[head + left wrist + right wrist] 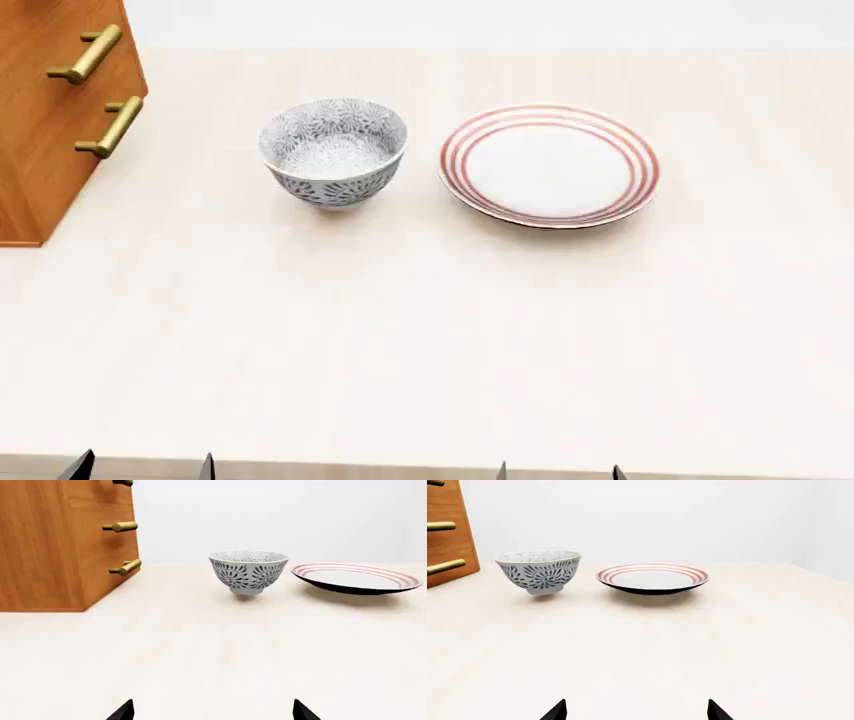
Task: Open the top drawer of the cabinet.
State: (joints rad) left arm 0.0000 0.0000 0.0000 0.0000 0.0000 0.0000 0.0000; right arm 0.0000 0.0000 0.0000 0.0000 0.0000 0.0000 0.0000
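The orange-brown cabinet [47, 545] stands at the table's far left, its corner also in the head view [54, 120]. Its top drawer [93, 489] shows only at the left wrist view's edge, front flush with the drawers below, with the tip of its brass handle [123, 482] in view. The right wrist view catches the same drawer [444, 492] at its border. My left gripper [213, 712] [143, 468] is open and holds nothing, low over the table's near edge and far from the cabinet. My right gripper [636, 711] [559, 470] is open beside it, also with nothing in it.
A grey patterned bowl [334, 150] stands right of the cabinet. A white plate with red rings [550, 165] lies beside the bowl. The pale table [427, 340] stretches between them and my grippers. The lower two drawer handles [120, 527] [125, 568] stick out from the cabinet front.
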